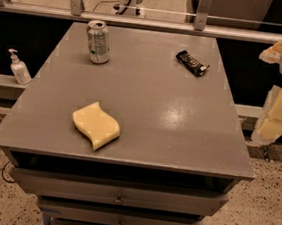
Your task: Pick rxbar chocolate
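The rxbar chocolate [191,62] is a small flat black-wrapped bar lying at the far right of the grey table top [147,100]. My gripper [277,116] hangs at the right edge of the view, beyond the table's right side, well to the right of the bar and nearer to me. It holds nothing that I can see.
A green-and-silver drink can [98,41] stands upright at the far left of the table. A yellow wavy sponge [96,125] lies at the near left. A white pump bottle [19,67] stands on a ledge left of the table. Drawers [118,192] sit under the front edge.
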